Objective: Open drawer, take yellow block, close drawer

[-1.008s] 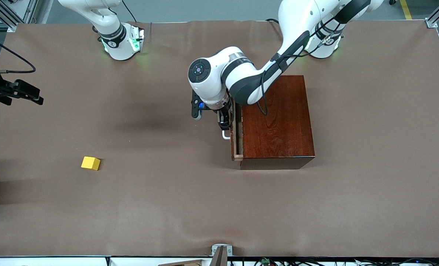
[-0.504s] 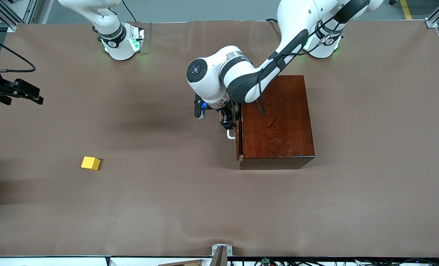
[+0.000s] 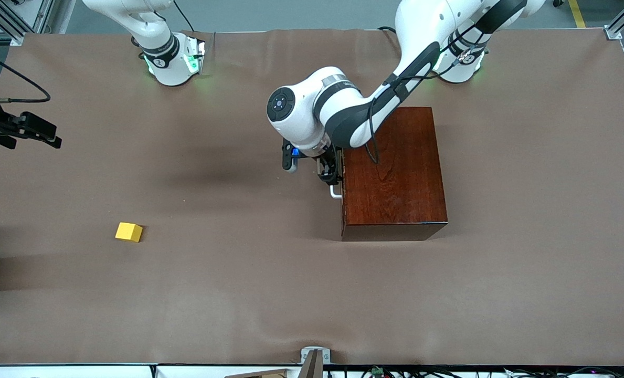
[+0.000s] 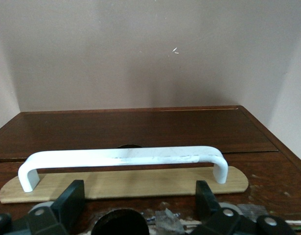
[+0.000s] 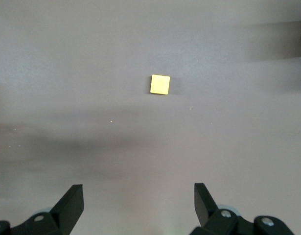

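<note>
Drawer [image 3: 341,181] shut (left fingers [image 4: 72,198] spread at handle [image 4: 123,159]).

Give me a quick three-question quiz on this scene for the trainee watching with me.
1. True or false: the yellow block lies inside the drawer.
2. Where is the left hand? A: over the yellow block. B: at the drawer's white handle, fingers apart. C: resting on top of the wooden box.
3. Fill in: the right hand, up over the block, is ____.

Key:
1. False; it sits on the table, toward the right arm's end, and the drawer is shut.
2. B
3. open
</note>
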Action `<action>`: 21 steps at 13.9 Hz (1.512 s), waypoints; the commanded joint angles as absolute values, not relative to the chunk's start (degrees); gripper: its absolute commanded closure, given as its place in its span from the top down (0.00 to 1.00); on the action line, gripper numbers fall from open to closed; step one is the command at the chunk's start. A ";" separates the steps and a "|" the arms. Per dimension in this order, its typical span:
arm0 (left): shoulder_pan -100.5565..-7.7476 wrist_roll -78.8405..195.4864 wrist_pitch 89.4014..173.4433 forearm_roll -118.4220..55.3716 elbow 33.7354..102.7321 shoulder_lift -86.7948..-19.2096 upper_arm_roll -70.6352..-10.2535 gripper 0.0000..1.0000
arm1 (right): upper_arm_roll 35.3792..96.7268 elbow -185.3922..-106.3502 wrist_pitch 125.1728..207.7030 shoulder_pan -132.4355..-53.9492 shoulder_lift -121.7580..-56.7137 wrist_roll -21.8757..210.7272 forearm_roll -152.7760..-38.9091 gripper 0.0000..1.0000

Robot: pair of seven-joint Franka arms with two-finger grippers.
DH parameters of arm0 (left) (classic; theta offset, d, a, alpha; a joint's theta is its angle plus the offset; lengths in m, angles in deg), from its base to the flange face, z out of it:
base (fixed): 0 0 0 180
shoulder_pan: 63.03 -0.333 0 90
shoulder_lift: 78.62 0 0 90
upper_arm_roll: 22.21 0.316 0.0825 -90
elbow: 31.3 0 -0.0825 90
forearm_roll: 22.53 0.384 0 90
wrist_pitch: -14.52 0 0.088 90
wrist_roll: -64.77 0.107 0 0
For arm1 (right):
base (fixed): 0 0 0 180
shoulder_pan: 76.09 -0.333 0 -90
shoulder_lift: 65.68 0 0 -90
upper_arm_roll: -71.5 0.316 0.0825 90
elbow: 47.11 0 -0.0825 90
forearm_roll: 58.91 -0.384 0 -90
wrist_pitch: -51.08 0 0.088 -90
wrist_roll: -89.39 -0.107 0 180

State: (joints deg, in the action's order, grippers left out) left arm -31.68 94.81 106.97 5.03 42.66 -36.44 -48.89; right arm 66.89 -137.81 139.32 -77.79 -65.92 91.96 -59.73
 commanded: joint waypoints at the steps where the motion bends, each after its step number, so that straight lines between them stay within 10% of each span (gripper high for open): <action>1: -31.39 91.61 105.84 6.65 41.92 -37.67 -49.10 1.00 | 67.37 -136.76 138.36 -77.24 -66.21 91.15 -59.70 1.00; 9: -32.26 70.51 119.02 5.50 40.15 -40.99 -50.68 1.00 | 67.37 -136.85 137.74 -77.15 -66.21 91.15 -59.79 1.00; 21: -60.62 69.26 104.62 -5.36 41.03 -63.49 -50.42 1.00 | 67.20 -136.85 138.36 -77.06 -66.47 91.24 -60.41 1.00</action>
State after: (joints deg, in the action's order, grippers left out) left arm -55.61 69.36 106.02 -1.26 39.06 -60.30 -49.91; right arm 66.73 -137.80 138.59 -77.78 -66.13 91.90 -60.25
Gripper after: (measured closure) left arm 0.000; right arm 0.000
